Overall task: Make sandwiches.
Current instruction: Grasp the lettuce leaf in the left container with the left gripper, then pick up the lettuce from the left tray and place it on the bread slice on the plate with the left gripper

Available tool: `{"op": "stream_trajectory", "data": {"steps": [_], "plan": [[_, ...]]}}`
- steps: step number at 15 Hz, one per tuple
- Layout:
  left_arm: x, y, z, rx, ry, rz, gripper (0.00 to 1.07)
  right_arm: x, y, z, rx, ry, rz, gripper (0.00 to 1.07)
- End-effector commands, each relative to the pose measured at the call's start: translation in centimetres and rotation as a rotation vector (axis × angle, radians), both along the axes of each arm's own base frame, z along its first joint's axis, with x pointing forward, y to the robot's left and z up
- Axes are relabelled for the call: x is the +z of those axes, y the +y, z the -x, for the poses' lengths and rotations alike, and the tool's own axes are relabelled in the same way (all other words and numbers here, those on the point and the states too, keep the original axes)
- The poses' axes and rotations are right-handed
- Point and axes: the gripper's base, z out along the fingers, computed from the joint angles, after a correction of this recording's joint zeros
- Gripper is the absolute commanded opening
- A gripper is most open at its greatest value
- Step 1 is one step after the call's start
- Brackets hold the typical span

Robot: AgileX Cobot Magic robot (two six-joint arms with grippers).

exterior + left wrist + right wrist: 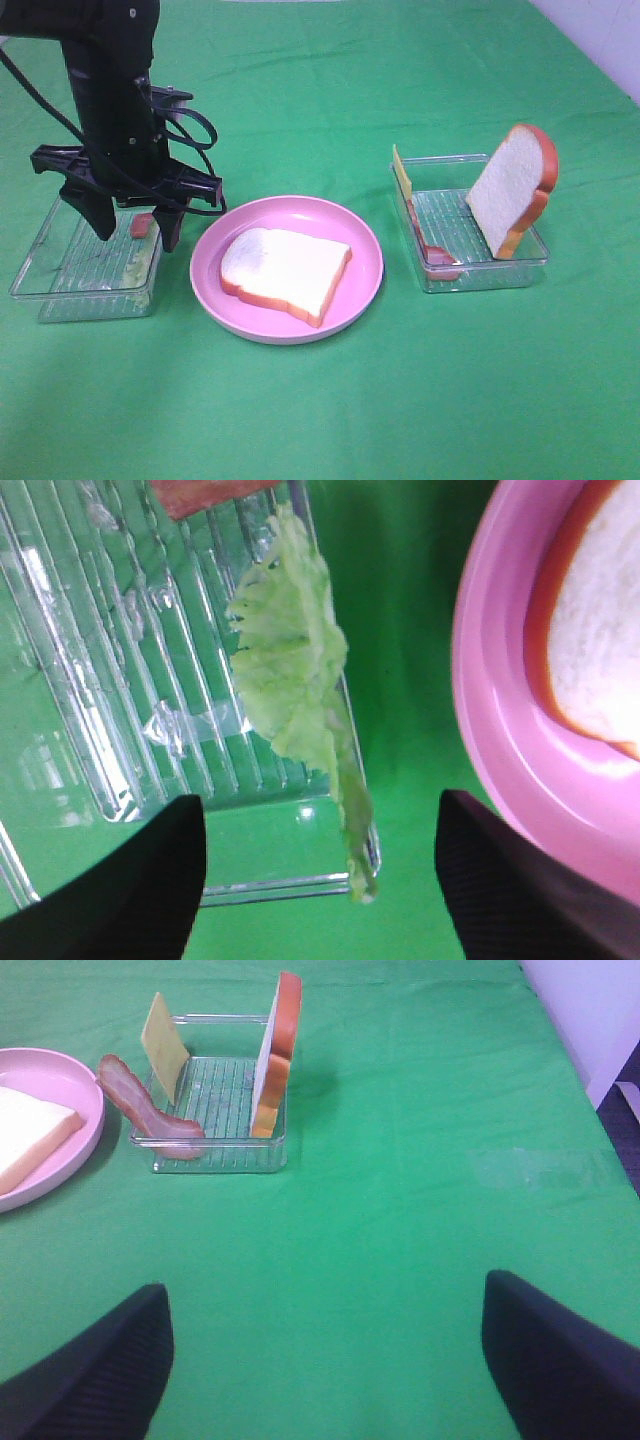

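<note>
One white bread slice [285,268] lies flat on the pink plate [362,252]. A second bread slice [512,190] stands upright in the right clear tray [452,215], beside a cheese square [402,175] and a bacon strip [432,252]. Pale green lettuce [295,680] leans along the plate-side wall of the left clear tray [120,660], with a reddish bacon piece [200,492] beyond it. My left gripper [135,225] hangs open just above the lettuce [135,265], holding nothing. In the right wrist view my right gripper [325,1360] is open over bare cloth, well short of the right tray [220,1155].
Green cloth covers the whole table. The plate [490,700] sits close beside the left tray [60,270], a narrow strip of cloth between them. A pale wall edge shows at the far right corner [590,1020].
</note>
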Motion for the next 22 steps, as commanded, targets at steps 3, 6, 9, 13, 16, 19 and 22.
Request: {"op": "stream_trajectory", "data": {"steps": [3,6,9,13,16,19,22], "plan": [[-0.5,-0.2,-0.5,0.006,-0.049,0.03,0.46,-0.1,0.0,0.1,0.005,-0.016,0.009,0.79],[-0.5,-0.3,-0.6,0.007,-0.056,0.035,0.43,-0.1,0.0,0.1,0.005,-0.016,0.009,0.79],[-0.5,-0.3,-0.6,0.007,-0.055,0.035,0.32,-0.1,0.0,0.1,0.005,-0.016,0.009,0.79],[-0.5,-0.3,-0.6,0.006,-0.061,0.038,0.22,-0.1,0.0,0.1,0.005,-0.016,0.009,0.79],[-0.5,-0.3,-0.6,0.002,-0.061,0.037,0.0,-0.1,0.0,0.1,0.005,-0.016,0.009,0.79],[-0.4,-0.3,-0.6,0.003,-0.058,0.037,0.0,-0.1,0.0,0.1,0.005,-0.016,0.009,0.79],[1.9,-0.3,0.1,0.011,-0.08,0.07,0.0,-0.1,0.0,0.1,0.005,-0.016,0.009,0.79]]}}
